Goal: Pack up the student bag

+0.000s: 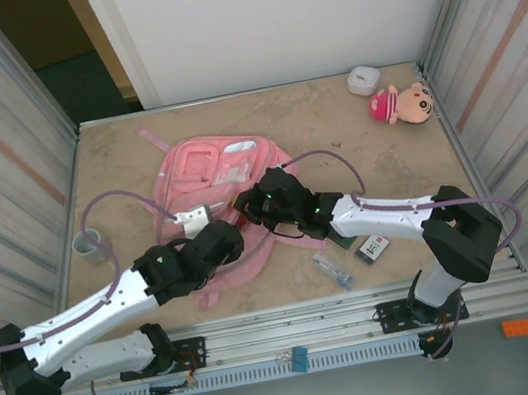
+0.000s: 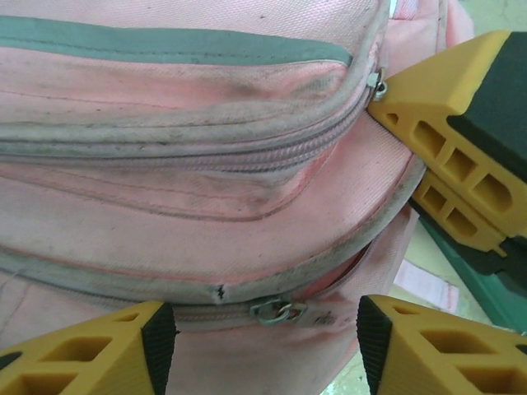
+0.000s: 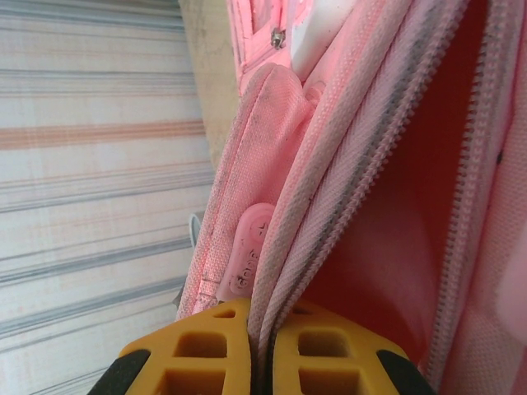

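The plush doll [image 1: 398, 102] lies behind and right of the student bag [image 1: 218, 165].

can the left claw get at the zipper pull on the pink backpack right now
Probably yes: the left claw stands open with the zipper pull bare just ahead between its fingers; the right claw, shut on an edge of the pink backpack, sits aside.

From high above the near edge we look down over the whole table [image 1: 354, 132], the student bag [image 1: 224, 169] mid-frame. Our left wrist camera sits close against its zipped front; our right wrist camera, even closer, looks along its open zipper. All three share the bag.
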`<action>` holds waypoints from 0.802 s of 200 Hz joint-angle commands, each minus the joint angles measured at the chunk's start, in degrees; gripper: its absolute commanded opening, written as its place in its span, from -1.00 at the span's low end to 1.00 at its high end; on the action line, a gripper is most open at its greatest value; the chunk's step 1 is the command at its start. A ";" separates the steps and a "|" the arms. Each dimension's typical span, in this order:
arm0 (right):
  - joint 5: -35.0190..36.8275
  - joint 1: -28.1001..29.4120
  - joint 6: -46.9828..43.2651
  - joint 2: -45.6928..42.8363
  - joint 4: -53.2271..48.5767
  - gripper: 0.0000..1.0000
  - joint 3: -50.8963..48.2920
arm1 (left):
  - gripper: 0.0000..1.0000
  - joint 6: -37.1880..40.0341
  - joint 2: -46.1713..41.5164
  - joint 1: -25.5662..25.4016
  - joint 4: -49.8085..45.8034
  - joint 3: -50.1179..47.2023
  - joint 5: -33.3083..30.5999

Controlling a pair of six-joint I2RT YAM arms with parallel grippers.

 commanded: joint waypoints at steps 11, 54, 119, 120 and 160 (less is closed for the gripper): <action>-1.36 0.88 -2.05 -0.81 4.04 -1.00 3.55 | 0.21 -4.78 0.80 1.29 0.66 -0.96 0.67; -1.64 0.74 -3.51 -1.75 2.30 -1.00 3.88 | -0.31 -6.00 0.32 3.22 1.20 -2.29 2.60; -2.08 0.19 -3.86 -1.86 1.62 -1.00 4.04 | -0.68 -5.62 -4.18 4.12 4.17 -6.56 5.93; -2.17 0.19 -3.86 -1.87 1.57 -1.00 4.01 | -0.67 -5.63 -4.27 4.17 4.25 -6.58 5.94; -2.59 0.20 -3.99 -1.54 0.97 -1.00 4.91 | -0.14 -6.49 -5.41 5.27 11.00 -8.97 9.65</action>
